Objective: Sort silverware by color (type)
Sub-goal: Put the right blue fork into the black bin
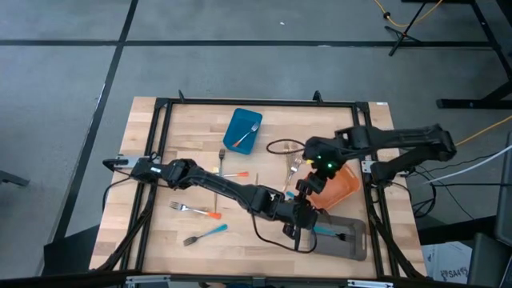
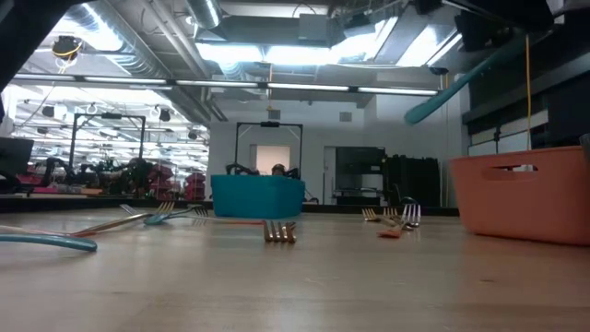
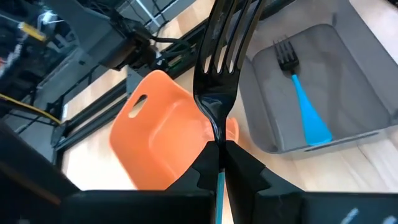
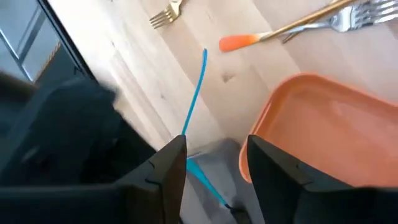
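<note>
Left wrist view: left gripper [image 3: 219,163] clamped on blue-handled fork [image 3: 219,74], tines up, above grey container [image 3: 348,68]. Right gripper [image 4: 214,163] jaws apart, empty, beside orange container [image 4: 336,137].

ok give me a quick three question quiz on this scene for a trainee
1. True or false: the left gripper is shut on a fork.
2. Which container already holds a blue-handled fork? A) orange bin B) grey tray C) blue bin
3. Fill in: the right gripper hangs with its jaws ____ and nothing between them.

Key: 1 true. 2 B, the grey tray, beside the orange bin. 3 open.
</note>
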